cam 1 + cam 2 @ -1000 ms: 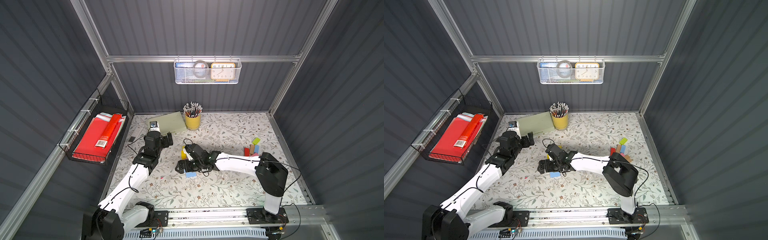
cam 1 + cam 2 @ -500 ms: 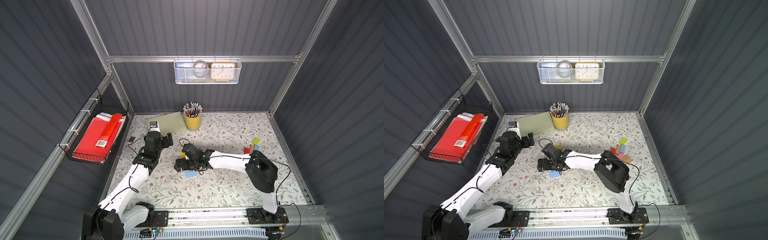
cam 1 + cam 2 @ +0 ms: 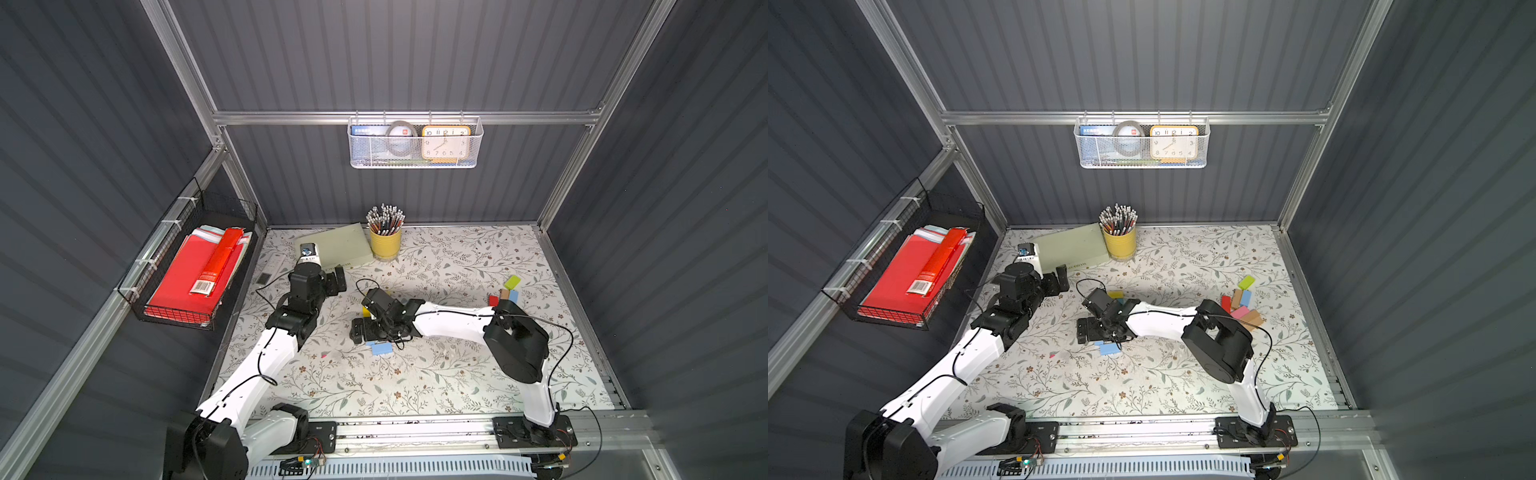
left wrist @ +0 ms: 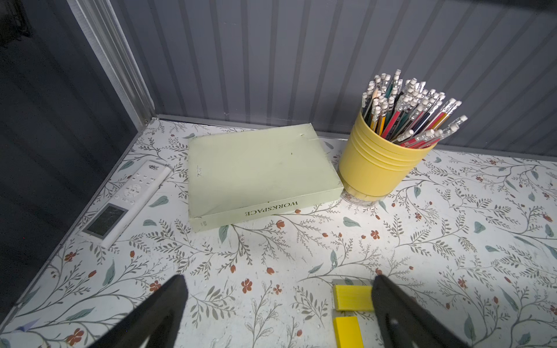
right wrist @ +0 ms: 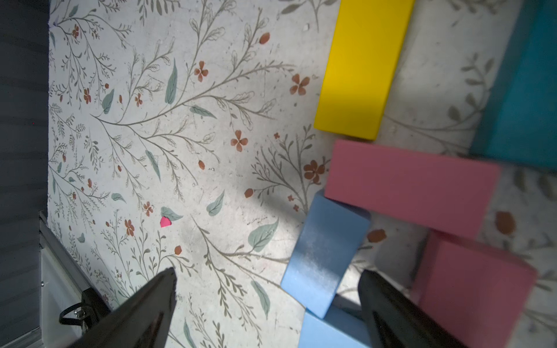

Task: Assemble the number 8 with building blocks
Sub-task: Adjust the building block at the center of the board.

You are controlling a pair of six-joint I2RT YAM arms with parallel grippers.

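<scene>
My right gripper (image 5: 268, 272) hangs open low over laid-out building blocks. In the right wrist view a yellow block (image 5: 361, 69), a teal block (image 5: 524, 99) and a pink block (image 5: 410, 183) lie at right angles. A light blue block (image 5: 325, 256) sits tilted between the fingers, leaning on another light blue block (image 5: 331, 331). A second pink block (image 5: 473, 286) lies beside one finger. Any number 8 is hidden under this gripper (image 3: 362, 331) in both top views. My left gripper (image 4: 280, 280) is open and empty near two yellow blocks (image 4: 352, 298).
Loose blocks lie at the right: lime green (image 3: 512, 282), red (image 3: 493, 300), pink (image 3: 1239, 312) and tan (image 3: 1252, 318). At the back left are a pale green book (image 4: 256, 168), a yellow pencil cup (image 4: 379, 162) and a white remote (image 4: 129, 199).
My right arm has shifted a little to the left, with its gripper staying over the blocks. The left arm has not moved. Both grippers stay open.
</scene>
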